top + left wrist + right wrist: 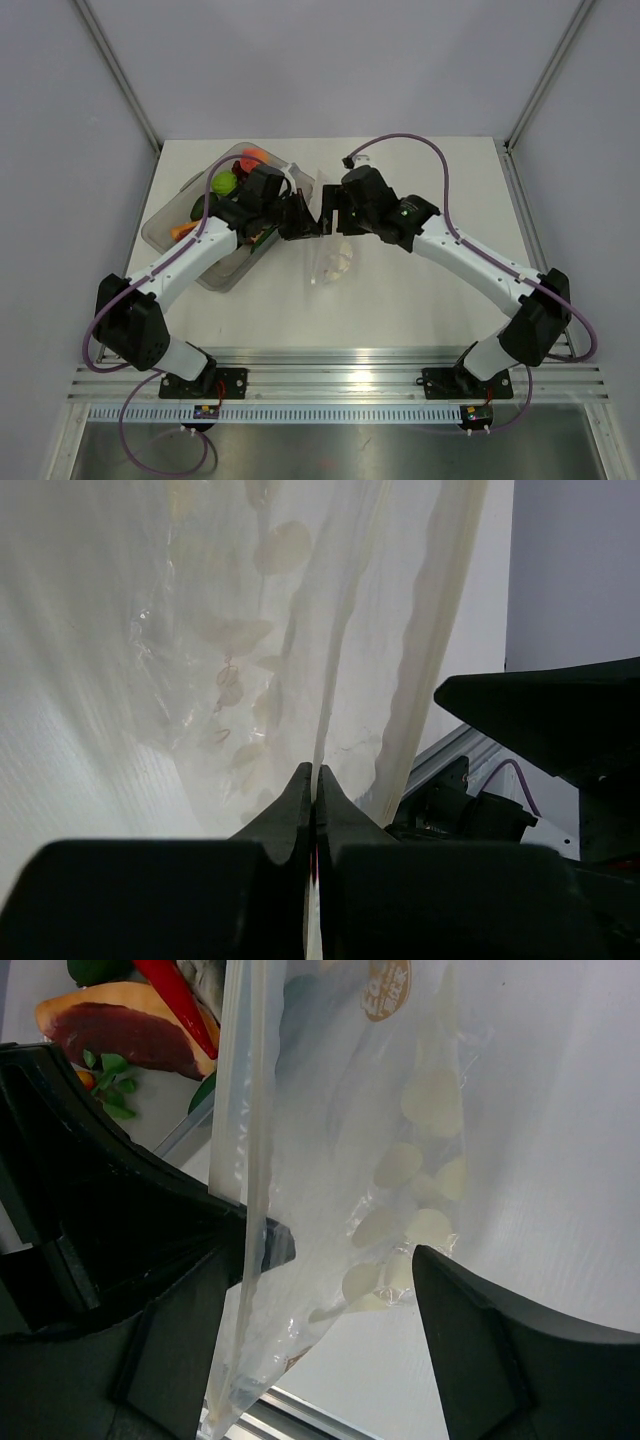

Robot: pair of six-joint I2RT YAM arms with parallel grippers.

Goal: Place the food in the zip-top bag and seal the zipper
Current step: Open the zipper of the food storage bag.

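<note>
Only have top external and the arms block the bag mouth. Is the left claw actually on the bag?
Observer: Yes. Left wrist shows the left claw pinched shut on a fold of the zip-top bag.
Operator: And the other side?
Observer: Right wrist shows the right claw open, with the bag's film hanging between its fingers, not clamped.
</note>
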